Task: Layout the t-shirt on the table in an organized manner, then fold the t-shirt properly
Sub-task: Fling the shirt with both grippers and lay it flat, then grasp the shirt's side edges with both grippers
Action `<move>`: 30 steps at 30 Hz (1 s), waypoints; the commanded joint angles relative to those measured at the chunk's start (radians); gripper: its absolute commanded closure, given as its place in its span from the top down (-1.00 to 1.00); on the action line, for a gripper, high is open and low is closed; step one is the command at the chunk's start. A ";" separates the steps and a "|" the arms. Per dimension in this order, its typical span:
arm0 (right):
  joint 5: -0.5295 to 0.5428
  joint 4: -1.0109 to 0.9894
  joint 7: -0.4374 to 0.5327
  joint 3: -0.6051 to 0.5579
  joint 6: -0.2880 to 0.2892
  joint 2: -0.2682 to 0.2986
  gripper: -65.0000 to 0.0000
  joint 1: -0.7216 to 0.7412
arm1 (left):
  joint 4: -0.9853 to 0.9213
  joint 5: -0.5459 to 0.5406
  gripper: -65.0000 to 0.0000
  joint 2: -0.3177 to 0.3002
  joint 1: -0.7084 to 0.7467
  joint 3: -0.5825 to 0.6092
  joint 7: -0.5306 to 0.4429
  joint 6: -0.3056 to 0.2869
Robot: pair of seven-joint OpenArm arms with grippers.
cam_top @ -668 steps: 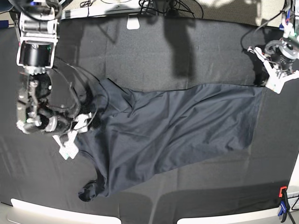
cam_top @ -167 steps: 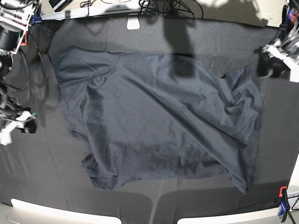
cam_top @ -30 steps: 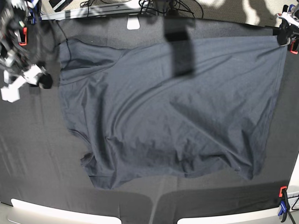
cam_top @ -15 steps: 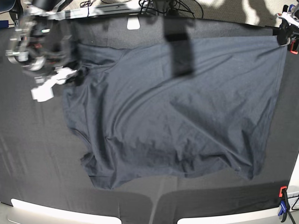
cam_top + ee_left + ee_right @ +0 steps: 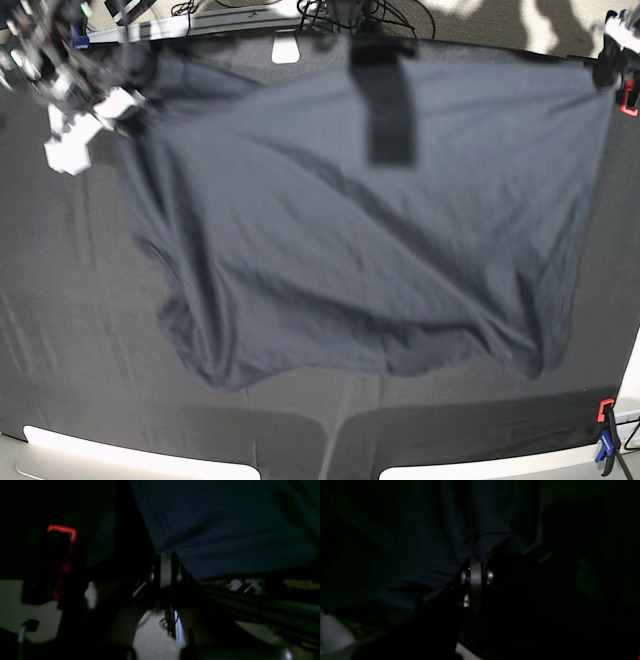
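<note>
Black-clothed bench [image 5: 60,330] fills base view; pale floor beyond far edge. Cable tangle [image 5: 345,12] at far rim, orange-blue clamp [image 5: 604,432] at near corner on my left side, red clamp [image 5: 62,562] beside my left claw. Dark hanging shadow [image 5: 388,100] crosses shirt's top. T-shirt [image 5: 370,220] spread wide over bench centre, diagonal creases, near hem rumpled. My left claw [image 5: 165,567] pinched closed on t-shirt's far corner; my right claw [image 5: 475,576] clamped on opposite far corner, view very dark.
</note>
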 commanded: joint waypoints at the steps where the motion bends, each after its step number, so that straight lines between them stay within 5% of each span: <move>1: 0.005 0.019 0.011 0.018 0.015 0.016 -1.00 -0.006 | 0.012 -0.012 -1.00 -0.019 0.012 -0.011 -0.022 -0.005; 5: 0.007 0.019 0.011 0.028 0.037 0.016 -0.95 -0.024 | 0.012 -0.013 -1.00 -0.028 0.017 -0.011 -0.018 -0.005; 8: 0.034 0.019 0.011 0.028 0.061 0.017 -0.60 -0.021 | 0.012 -0.013 -1.00 -0.028 0.016 -0.011 -0.015 -0.005; 11: 0.062 0.019 0.011 0.028 0.069 0.017 -0.31 -0.022 | 0.013 -0.017 -0.44 -0.032 0.016 -0.011 0.031 -0.005; 14: 0.061 0.019 0.011 0.028 0.069 0.021 -0.30 -0.022 | 0.013 -0.017 -0.09 -0.041 0.016 -0.011 0.082 -0.005; 23: 0.121 0.040 0.029 0.028 0.075 0.116 -0.30 -0.011 | 0.013 -0.016 -0.09 -0.140 0.002 -0.012 0.100 -0.005; 30: 0.109 0.037 0.043 0.023 0.074 0.144 -0.30 0.161 | 0.013 -0.012 -0.09 -0.163 -0.139 -0.012 0.095 -0.005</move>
